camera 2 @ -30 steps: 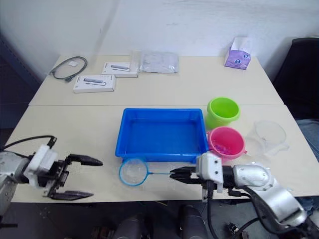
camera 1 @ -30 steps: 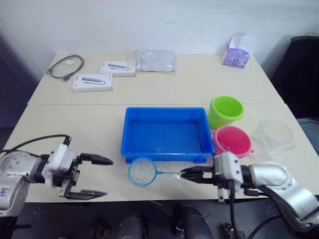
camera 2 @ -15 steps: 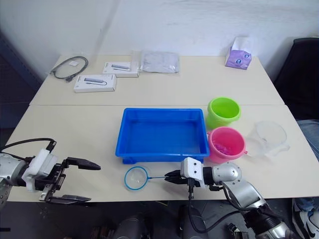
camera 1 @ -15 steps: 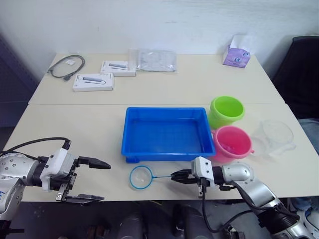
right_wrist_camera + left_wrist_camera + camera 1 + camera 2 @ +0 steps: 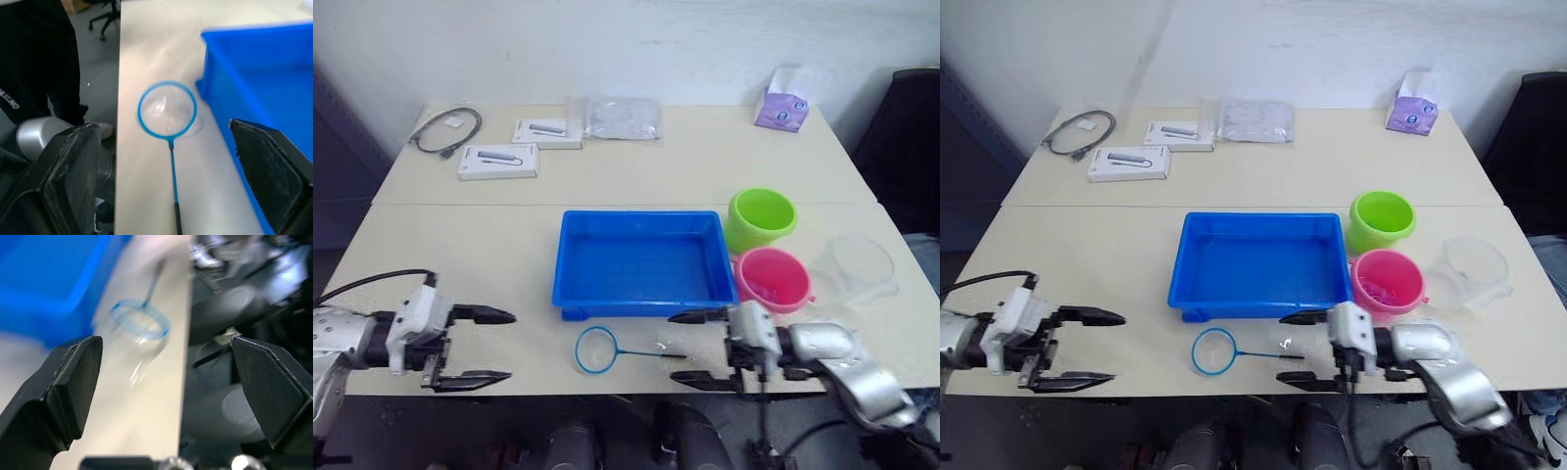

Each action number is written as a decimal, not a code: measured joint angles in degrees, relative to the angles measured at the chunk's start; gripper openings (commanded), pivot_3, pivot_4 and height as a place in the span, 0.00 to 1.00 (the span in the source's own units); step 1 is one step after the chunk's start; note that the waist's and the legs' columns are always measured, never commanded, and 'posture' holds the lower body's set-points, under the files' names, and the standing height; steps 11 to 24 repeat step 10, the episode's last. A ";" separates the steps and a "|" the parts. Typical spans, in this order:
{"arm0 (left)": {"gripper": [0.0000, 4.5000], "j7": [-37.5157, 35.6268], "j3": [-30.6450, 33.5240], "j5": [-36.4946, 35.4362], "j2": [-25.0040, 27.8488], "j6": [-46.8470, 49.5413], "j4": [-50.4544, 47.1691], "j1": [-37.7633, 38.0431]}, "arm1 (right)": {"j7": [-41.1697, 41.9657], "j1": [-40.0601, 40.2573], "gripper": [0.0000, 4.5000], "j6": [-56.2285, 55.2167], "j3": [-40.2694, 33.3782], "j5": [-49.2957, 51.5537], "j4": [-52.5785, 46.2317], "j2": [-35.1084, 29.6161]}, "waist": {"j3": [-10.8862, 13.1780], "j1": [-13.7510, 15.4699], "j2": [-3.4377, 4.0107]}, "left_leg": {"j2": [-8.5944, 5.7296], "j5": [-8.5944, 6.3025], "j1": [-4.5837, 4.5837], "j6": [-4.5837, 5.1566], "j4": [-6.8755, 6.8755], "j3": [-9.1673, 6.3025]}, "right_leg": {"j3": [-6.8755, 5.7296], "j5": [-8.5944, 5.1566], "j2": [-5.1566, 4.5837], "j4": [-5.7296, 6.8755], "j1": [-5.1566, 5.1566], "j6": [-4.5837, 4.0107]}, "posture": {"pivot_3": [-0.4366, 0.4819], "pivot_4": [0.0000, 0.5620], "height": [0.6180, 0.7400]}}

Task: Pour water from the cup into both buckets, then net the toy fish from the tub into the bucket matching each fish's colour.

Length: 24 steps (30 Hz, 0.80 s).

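A: Net (image 5: 596,349) flat on worktop (image 5: 509,264), just before the tub (image 5: 641,262). Right gripper (image 5: 697,346) spread, empty, straddling the handle tip.

B: Back away from the black stick. Left gripper (image 5: 475,345) gapes idle.

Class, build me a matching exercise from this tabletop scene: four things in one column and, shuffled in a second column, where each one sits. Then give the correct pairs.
Things
1. net
2. green bucket
3. cup
4. tissue box

Places
A. far right corner of the table
B. on the table, in front of the tub, near the right pincer
C. right of the pink bucket
D. behind the pink bucket

Pairs: 1-B, 2-D, 3-C, 4-A
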 measured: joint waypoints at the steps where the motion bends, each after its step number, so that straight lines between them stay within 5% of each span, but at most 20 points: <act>1: 1.00 1.64 0.39 1.60 -0.89 -1.75 1.80 0.09 | 0.04 1.72 0.98 0.67 -3.97 1.10 -1.61 -1.82 | -0.03 0.01 -0.06 | 0.02 -0.05 0.02 0.01 -0.01 0.00 | 0.00 0.00 0.00 -0.01 0.03 0.00 | 0.48 0.27 1.00; 10: 1.00 9.55 0.74 8.46 -3.84 -12.48 12.70 -1.78 | 9.21 14.05 0.98 -4.60 -30.56 1.33 7.09 -6.83 | -0.12 0.12 -0.34 | -0.01 -0.18 0.09 0.12 -0.11 0.00 | -0.02 0.02 -0.07 -0.16 0.15 0.04 | 0.48 0.27 1.00; 24: 1.00 9.55 0.74 8.46 -3.84 -12.48 12.70 -1.78 | 9.21 14.05 0.98 -4.60 -30.56 1.33 7.09 -6.83 | -0.12 0.12 -0.34 | -0.01 -0.18 0.09 0.12 -0.11 0.00 | -0.02 0.02 -0.07 -0.16 0.15 0.04 | 0.48 0.27 1.00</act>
